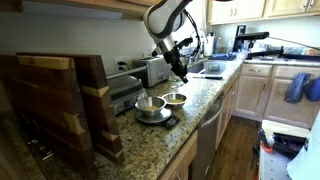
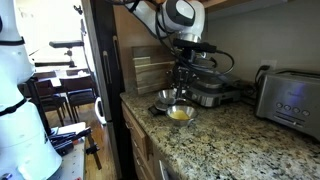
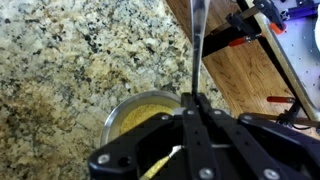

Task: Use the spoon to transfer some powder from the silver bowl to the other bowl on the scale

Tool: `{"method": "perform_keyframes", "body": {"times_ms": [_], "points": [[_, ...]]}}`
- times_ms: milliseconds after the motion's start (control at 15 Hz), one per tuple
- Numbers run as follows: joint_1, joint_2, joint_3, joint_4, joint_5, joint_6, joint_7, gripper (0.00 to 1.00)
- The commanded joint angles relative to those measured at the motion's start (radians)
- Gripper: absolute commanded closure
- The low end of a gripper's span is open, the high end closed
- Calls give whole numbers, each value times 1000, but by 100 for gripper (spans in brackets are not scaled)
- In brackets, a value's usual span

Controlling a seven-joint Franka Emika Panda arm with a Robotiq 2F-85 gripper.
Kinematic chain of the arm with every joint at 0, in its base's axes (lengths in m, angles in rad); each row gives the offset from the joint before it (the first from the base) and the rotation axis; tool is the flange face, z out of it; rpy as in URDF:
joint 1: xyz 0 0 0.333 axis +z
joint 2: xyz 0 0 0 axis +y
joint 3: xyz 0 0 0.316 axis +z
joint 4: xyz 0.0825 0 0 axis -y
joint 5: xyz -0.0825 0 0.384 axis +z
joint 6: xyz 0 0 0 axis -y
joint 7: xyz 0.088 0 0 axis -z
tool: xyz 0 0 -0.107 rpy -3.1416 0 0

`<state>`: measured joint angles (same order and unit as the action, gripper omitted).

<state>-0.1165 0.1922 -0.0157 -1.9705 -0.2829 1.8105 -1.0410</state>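
My gripper (image 3: 197, 101) is shut on the spoon, whose thin handle (image 3: 197, 40) runs straight up the wrist view. A pale yellowish tip (image 3: 160, 163) shows beneath the fingers. To its left lies the silver bowl (image 3: 140, 116) with yellowish powder (image 3: 138, 120) inside. In both exterior views the gripper (image 1: 182, 74) (image 2: 184, 80) hangs above the two bowls. The silver bowl (image 1: 175, 99) (image 2: 180, 113) stands on the granite counter. Beside it, the other bowl (image 1: 150, 105) (image 2: 165, 98), which is wider, rests on the black scale (image 1: 157, 120).
Wooden cutting boards (image 1: 60, 100) stand upright beside the scale. A toaster (image 1: 155, 68) (image 2: 290, 95) and a black appliance (image 2: 212, 92) sit by the wall. The counter edge (image 3: 205, 75) drops to a wooden floor (image 3: 240, 70) close to the silver bowl.
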Motion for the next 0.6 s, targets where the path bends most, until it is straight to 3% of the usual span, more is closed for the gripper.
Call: {"method": "perform_keyframes", "body": {"times_ms": [0, 533], "points": [[23, -24, 2, -12, -7, -9, 20, 97], [60, -28, 13, -14, -53, 1, 79, 96]]}}
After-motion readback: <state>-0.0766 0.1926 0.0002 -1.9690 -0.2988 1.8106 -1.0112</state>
